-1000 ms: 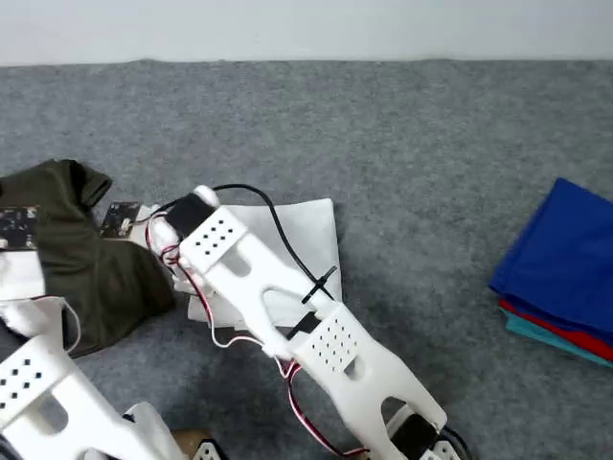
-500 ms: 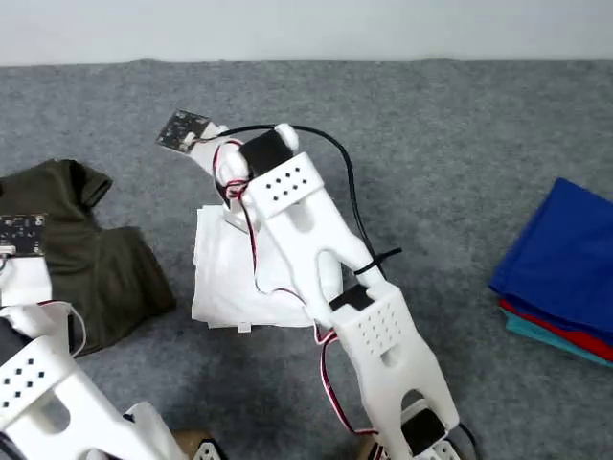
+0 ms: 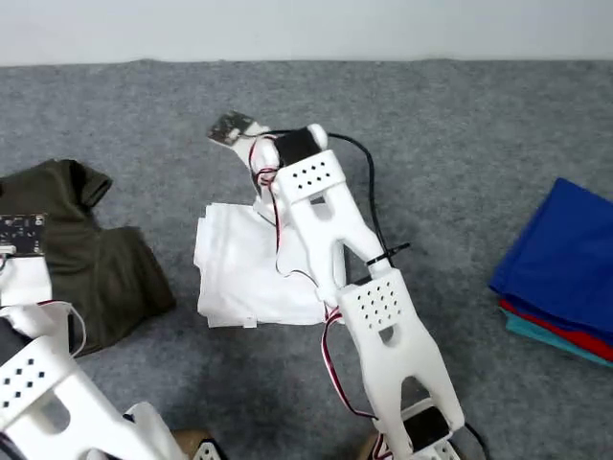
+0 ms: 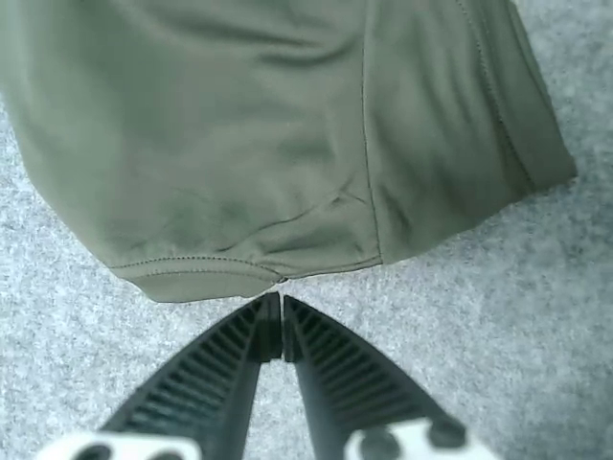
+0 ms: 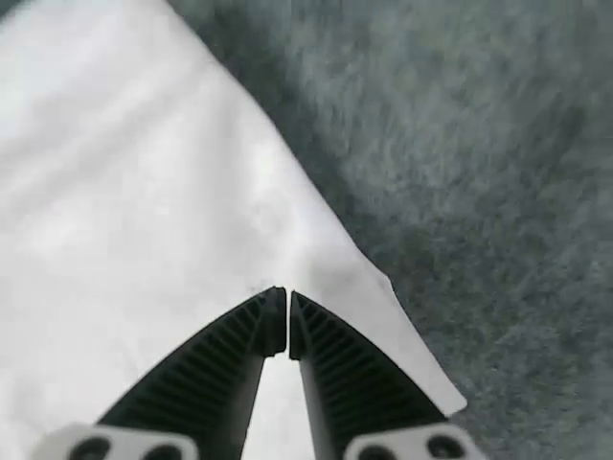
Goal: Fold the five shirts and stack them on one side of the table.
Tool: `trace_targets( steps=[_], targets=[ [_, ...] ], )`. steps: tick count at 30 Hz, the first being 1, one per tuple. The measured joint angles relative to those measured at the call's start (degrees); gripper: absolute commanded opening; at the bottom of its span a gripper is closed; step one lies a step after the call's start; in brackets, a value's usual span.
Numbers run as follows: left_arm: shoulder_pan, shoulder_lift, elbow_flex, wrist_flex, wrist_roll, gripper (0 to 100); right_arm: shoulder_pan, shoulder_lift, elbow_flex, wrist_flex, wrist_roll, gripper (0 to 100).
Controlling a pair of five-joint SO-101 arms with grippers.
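Three-shirt stack (image 3: 563,261) sitting right; white shirt (image 3: 238,276) folded, awaiting stacking; olive shirt (image 3: 96,257) lying unfolded left; left end effector (image 4: 282,331), right end effector (image 5: 287,326) both hanging closed, empty

A folded white shirt (image 3: 239,273) lies flat in the middle. A rumpled olive shirt (image 3: 91,259) lies left. A folded stack (image 3: 565,259), blue over red and teal, sits far right.
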Motion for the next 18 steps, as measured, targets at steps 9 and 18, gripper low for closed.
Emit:
trace_targets(
  steps=[9,18],
  targets=[
    [0.00,0.00,0.00,0.00,0.00,2,-7.38,-19.25,21.63,0.09,-1.32,0.9],
    [0.00,0.00,0.00,0.00,0.00,2,-6.95,-36.04,47.30,0.09,-13.10,0.9]
  ],
)
